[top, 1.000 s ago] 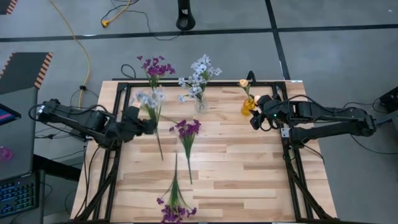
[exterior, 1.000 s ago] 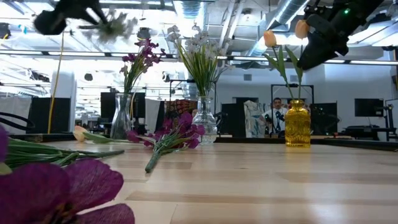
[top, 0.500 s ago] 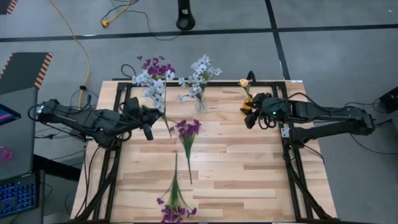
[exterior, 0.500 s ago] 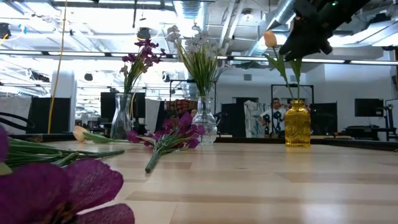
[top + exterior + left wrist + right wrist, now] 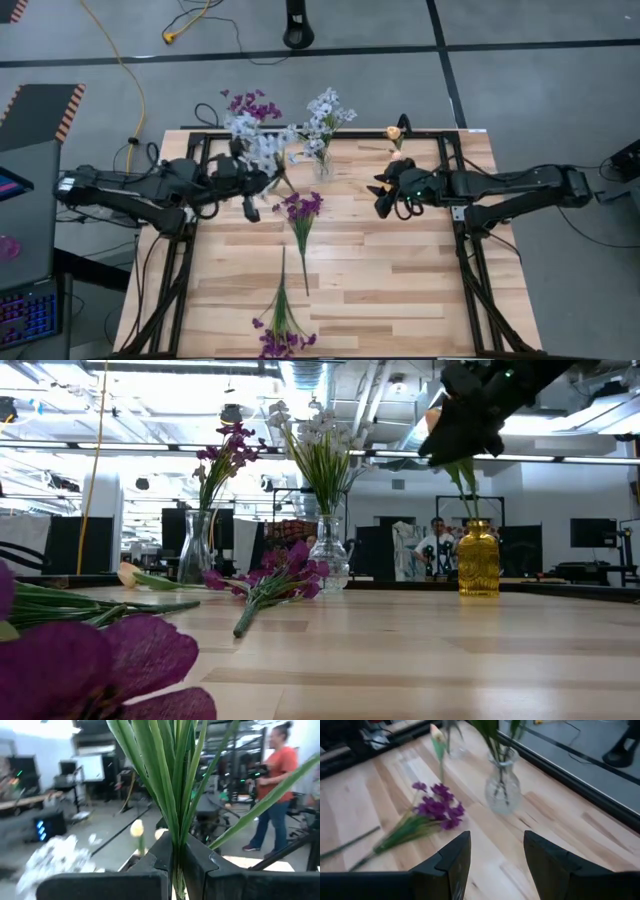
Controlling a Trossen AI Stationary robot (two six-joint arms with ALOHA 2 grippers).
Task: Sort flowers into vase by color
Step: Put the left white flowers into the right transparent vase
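The wooden table (image 5: 400, 270) carries three vases along its far edge. Seen from above, the left gripper (image 5: 250, 185) sits over the far left part of the table, holding a pale blue-white sprig (image 5: 262, 150) whose blooms reach toward the clear vase (image 5: 327, 555). Only the left wrist view shows the grip itself: the jaws clamp on a bundle of green stems (image 5: 175, 795). The right gripper (image 5: 388, 197) hangs beside the amber vase (image 5: 478, 558), and its wrist view shows the fingers (image 5: 451, 857) spread apart with nothing between them. From table height, the purple flowers stand in the left vase (image 5: 196, 550), a detail hard to read from above. A purple sprig (image 5: 300, 215) lies mid-table; another purple sprig (image 5: 280, 330) lies at the near edge. A small peach bud (image 5: 392, 132) stands in the amber vase.
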